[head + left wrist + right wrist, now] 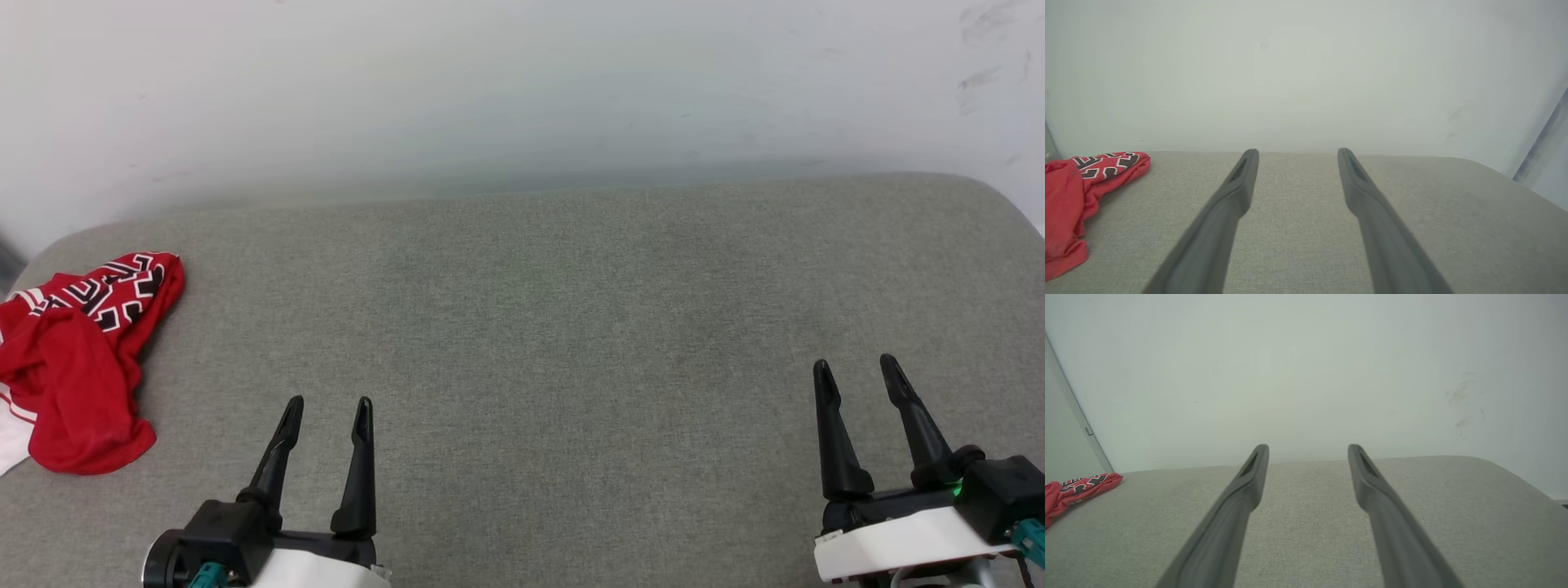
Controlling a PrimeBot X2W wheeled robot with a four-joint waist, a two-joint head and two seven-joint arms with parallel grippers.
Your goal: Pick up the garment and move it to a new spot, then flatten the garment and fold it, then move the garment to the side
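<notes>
Pickup looked unstarted: the shirt (77, 359) lay bunched; left gripper (330, 401) and right gripper (854, 361), spread empty to its right, likely needed to reach it.

**Red jersey on grey-green cloth**

At the left edge of the head view we see the garment (82, 367): bright red, with black lettering (122, 287) outlined in white near its top and a white patch with a red stripe at its lower left. The upholstered surface (571, 327) is a plain, muted grey-green weave. Above it the wall (522, 82) is white, with faint dark scuffs (980, 28) at the upper right. The left gripper (330, 402) and right gripper (855, 363) are black, with white housings (898, 547) and teal connectors (208, 576). We note a green light (955, 490) on the right one.
</notes>
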